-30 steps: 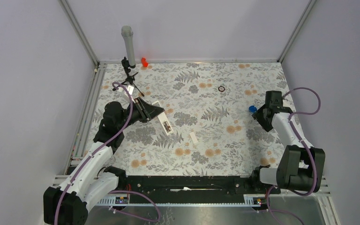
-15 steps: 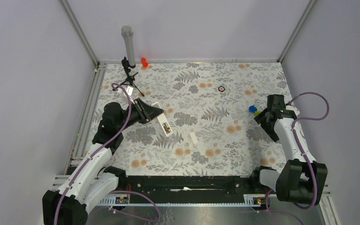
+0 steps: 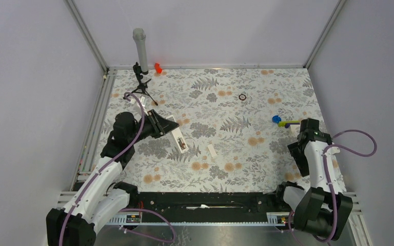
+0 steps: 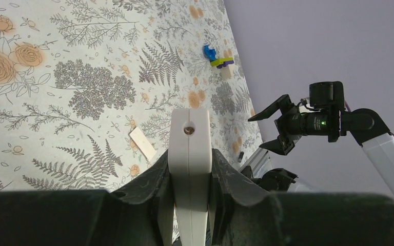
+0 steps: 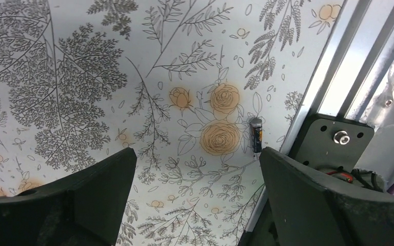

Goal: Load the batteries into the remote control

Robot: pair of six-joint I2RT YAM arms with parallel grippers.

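Observation:
My left gripper [image 3: 162, 124] is shut on one end of the remote control [image 3: 178, 137], a slim white bar held high over the table's left half. In the left wrist view the remote control [image 4: 190, 128] sticks out between the pads of the left gripper [image 4: 190, 156]. My right gripper [image 3: 296, 152] hangs open over the near right corner, and its jaws [image 5: 196, 154] stand wide with nothing between them. One small dark battery [image 5: 256, 136] lies flat on the cloth near the metal rail, beyond the right fingertip. The same battery [image 4: 241, 156] shows as a speck in the left wrist view.
A short white strip [image 3: 211, 150] lies just right of the remote. A blue-and-yellow toy piece [image 3: 282, 122] lies by the right arm, with a dark ring [image 3: 242, 96] further back. A grey post [image 3: 140, 48], a small tripod [image 3: 142, 86] and a red piece [image 3: 158, 67] stand at the back left. A metal rail [image 5: 333, 77] borders the table.
The right arm has drawn back from the blue-and-yellow toy piece toward the near right corner, and its jaws have opened wide. The left gripper still holds the remote in nearly the same place.

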